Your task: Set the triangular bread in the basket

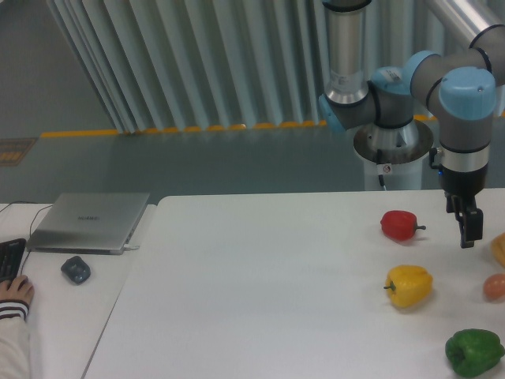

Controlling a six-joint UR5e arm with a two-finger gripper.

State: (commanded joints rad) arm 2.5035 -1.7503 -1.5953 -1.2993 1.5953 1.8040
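Observation:
Only a golden yellow-orange sliver of the triangular bread [499, 249] shows, cut off by the right edge of the frame, lying on the white table [260, 300]. My gripper [468, 240] hangs pointing down just left of the bread and well above the table, not touching it. Its dark fingers are seen edge-on, so the gap between them cannot be made out, and nothing shows between them. The basket is out of view.
A red pepper [399, 225] lies left of the gripper, a yellow pepper [409, 286] in front of it, a green pepper [474, 352] at the front right, and a small pinkish-orange ball [495, 286] below the bread. On the left desk are a laptop [91, 222], a mouse [76, 269] and a person's hand [14, 292].

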